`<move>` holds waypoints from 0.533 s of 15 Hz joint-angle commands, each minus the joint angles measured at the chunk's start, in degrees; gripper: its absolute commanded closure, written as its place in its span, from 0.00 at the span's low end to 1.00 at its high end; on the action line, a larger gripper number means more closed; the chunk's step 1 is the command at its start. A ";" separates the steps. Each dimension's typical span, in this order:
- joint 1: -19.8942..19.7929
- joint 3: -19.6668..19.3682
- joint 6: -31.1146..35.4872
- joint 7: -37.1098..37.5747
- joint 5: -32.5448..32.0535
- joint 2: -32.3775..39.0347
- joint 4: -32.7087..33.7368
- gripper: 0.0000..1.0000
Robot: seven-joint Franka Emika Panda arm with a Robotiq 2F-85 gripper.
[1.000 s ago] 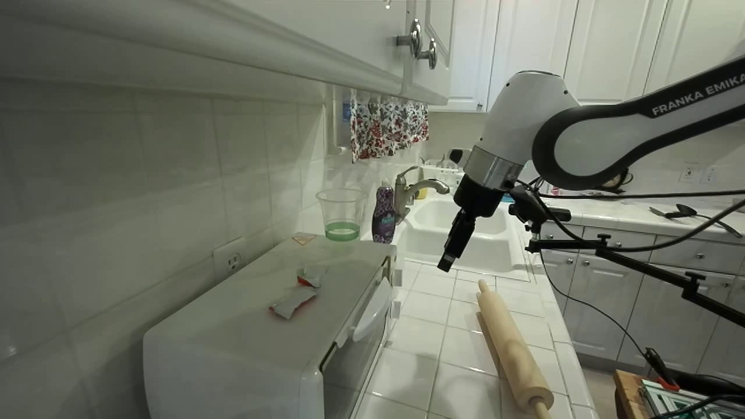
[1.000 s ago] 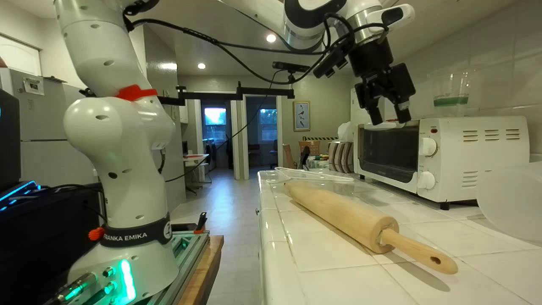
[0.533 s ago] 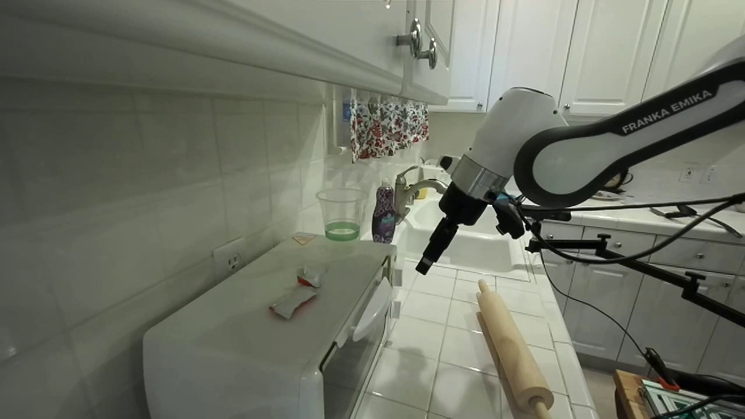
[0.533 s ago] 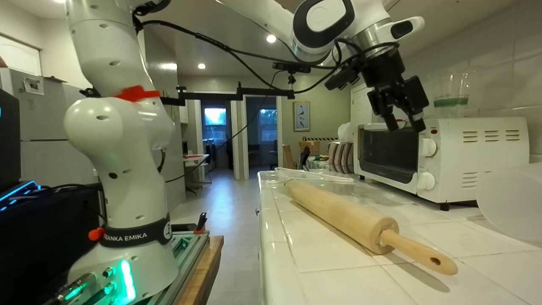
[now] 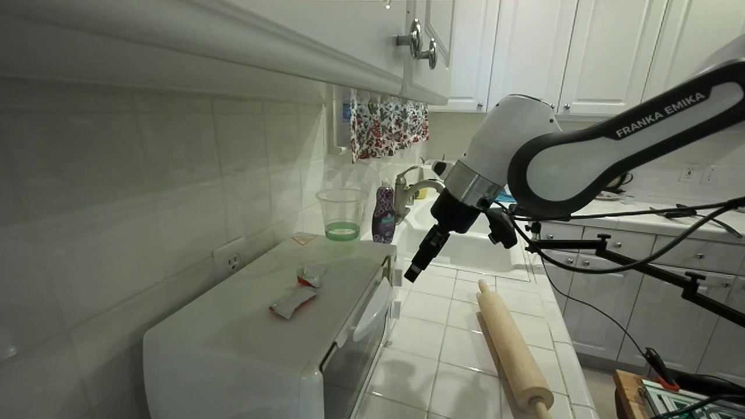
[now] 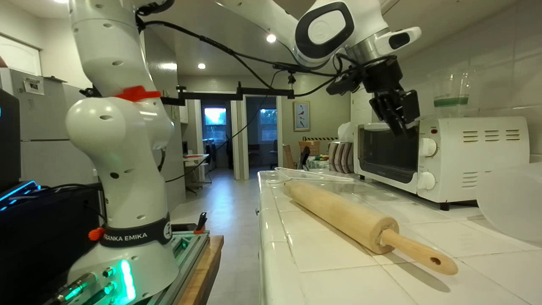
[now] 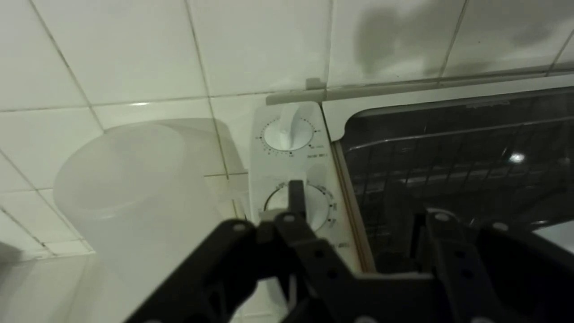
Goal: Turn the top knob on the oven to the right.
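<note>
Your black two-finger gripper (image 6: 404,130) hangs tilted near the round, white, plastic-looking top knob (image 6: 429,147) of the white, box-shaped toaster oven (image 6: 482,161). In an exterior view you find this gripper at about ten o'clock from the knob, and apart from it. The knob itself sits at three o'clock from the dark glass door (image 6: 385,152), and the round, white lower knob (image 6: 426,181) is at six o'clock below it. In the wrist view, which stands upside down, you can see that your fingers (image 7: 296,195) are only partly open, with a medium gap; one of them covers a part of the top knob. The pale wooden rolling pin (image 6: 338,214) lies on the white tiled counter (image 6: 330,281), at eight o'clock from the oven.
</note>
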 commanded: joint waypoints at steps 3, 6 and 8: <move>0.56 -0.21 2.45 -3.76 1.15 1.33 0.03 0.48; 0.37 -0.39 3.25 -5.01 0.97 1.70 -0.26 0.50; 0.29 -0.63 4.15 -6.42 1.06 2.14 -0.32 0.55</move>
